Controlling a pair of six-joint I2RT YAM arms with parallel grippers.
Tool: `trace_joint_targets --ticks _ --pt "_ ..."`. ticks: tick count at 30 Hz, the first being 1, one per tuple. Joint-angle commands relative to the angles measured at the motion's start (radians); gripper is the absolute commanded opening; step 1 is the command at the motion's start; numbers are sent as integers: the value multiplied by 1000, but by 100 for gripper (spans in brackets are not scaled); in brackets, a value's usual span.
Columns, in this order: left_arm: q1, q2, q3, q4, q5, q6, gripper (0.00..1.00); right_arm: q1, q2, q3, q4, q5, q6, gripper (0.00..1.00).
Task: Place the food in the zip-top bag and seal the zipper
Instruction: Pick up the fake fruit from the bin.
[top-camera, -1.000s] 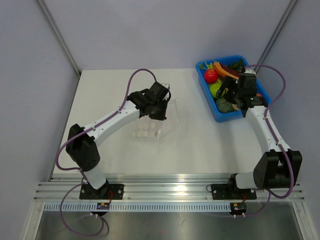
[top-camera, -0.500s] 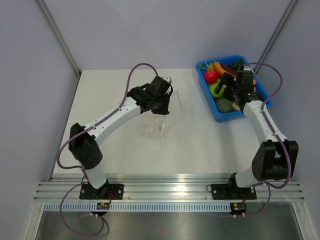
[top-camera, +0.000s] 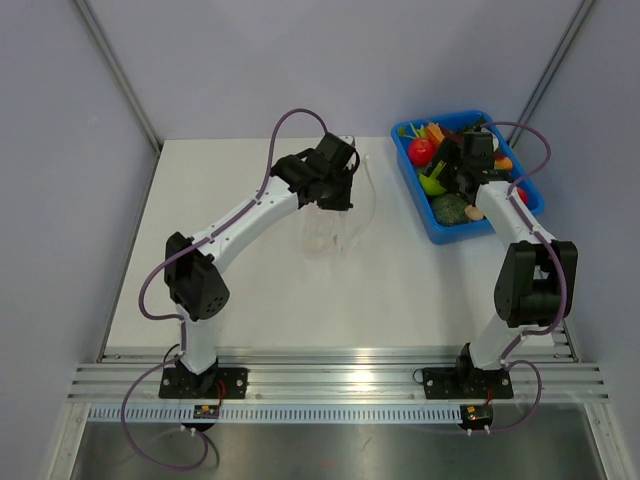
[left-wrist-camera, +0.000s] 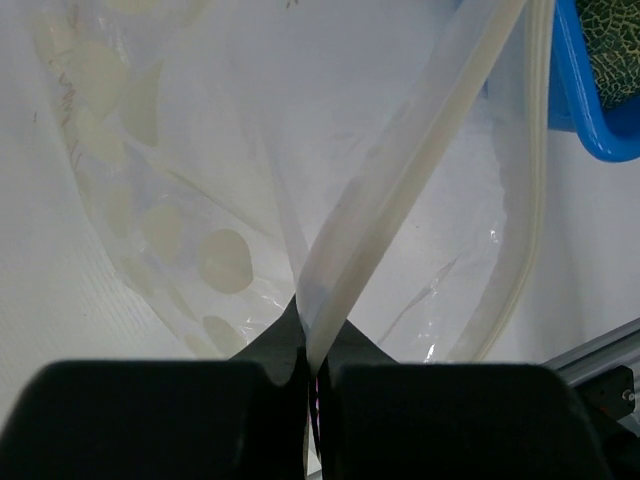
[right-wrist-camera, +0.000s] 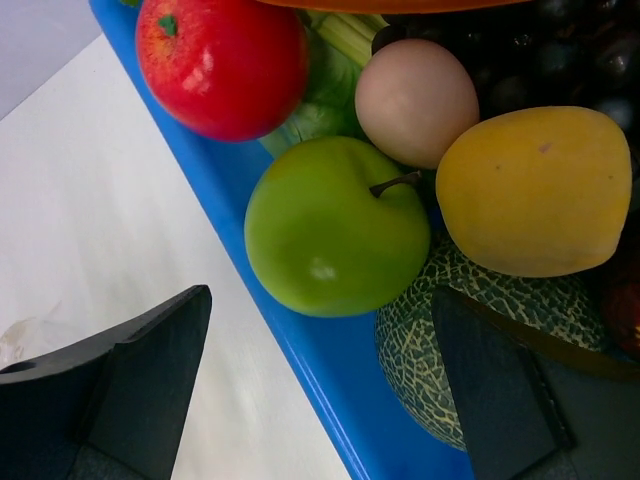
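The clear zip-top bag hangs from my left gripper above the table's middle back. In the left wrist view my left gripper is shut on the zipper strip, and the bag's printed film spreads below it. The food lies in the blue tray: a red apple, green apple, yellow fruit, beige egg and netted melon. My right gripper is open just above the green apple and the tray's left rim, holding nothing.
The blue tray stands at the back right, its corner also in the left wrist view. Grey walls close in the back and sides. A metal rail runs along the near edge.
My left arm has carried the bag up and toward the back right, nearer the tray. My right gripper has moved back and left over the tray toward the green apple.
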Motion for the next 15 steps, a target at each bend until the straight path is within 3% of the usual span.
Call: trace_joint_targets --ticks 1,8,15 --pt "8 31 69 -18 -27 -12 0 -7 34 66 33 40 61 99" --pt "12 112 209 -141 -125 -27 0 -7 86 64 53 72 104 99" --pt "14 123 177 -115 -118 -42 0 -7 97 42 105 102 111 99"
